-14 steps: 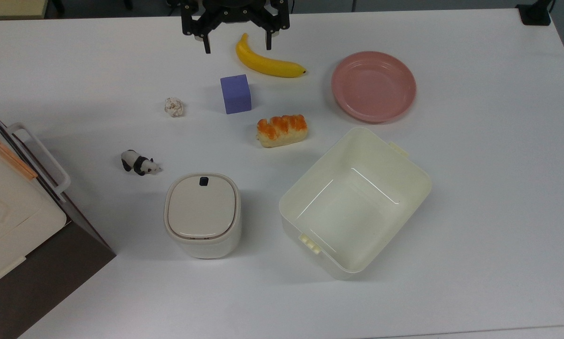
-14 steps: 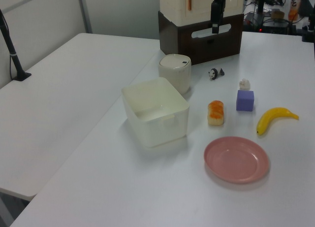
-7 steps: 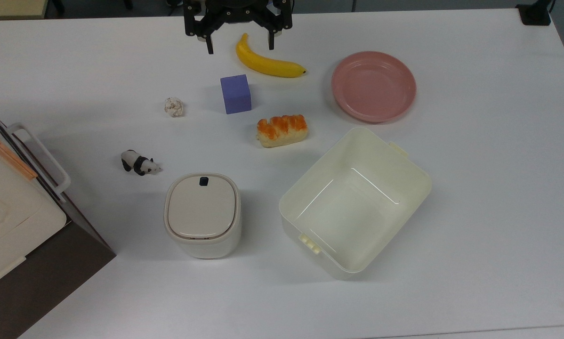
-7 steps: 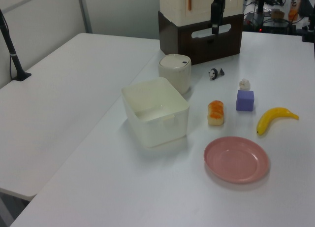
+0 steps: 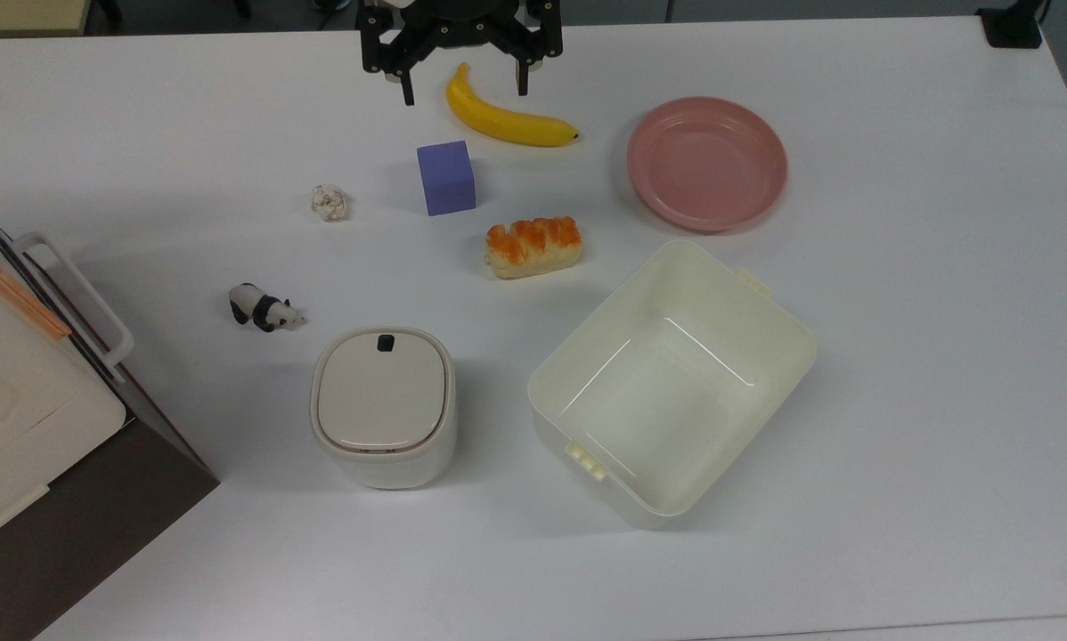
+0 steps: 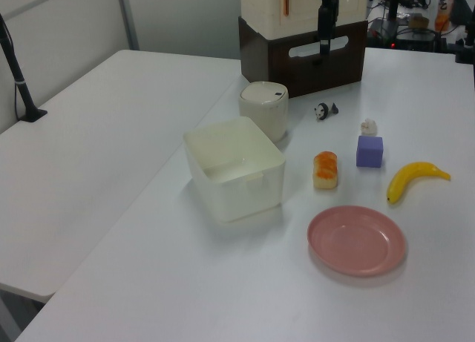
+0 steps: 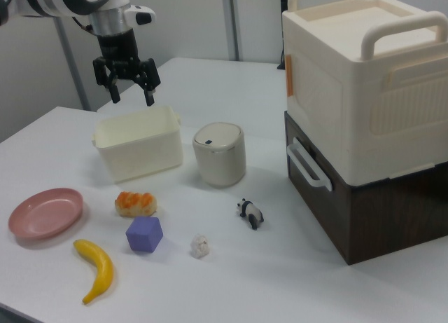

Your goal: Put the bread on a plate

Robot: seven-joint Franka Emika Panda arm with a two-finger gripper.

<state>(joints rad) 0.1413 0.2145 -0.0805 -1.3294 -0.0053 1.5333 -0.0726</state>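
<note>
White table (image 5: 899,374), shown from above. Large cream tub (image 5: 671,383), empty, at the top view's lower right; lidded cream bin (image 5: 382,405) to its left in the top view. Pink plate (image 5: 706,163), bare, at the top view's upper right. Gripper (image 5: 462,89) high above the middle of the objects, jaws spread wide, grasping nothing; poised roughly over the bread, though height hard to judge from above. Purple cube (image 5: 446,177) near the bread (image 5: 533,247), which lies flat between cube and tub, apart from the plate. Likely hazards: descent onto the banana instead; fingers clipping the cube or tub rim; glossy loaf slipping from a shallow pinch.
</note>
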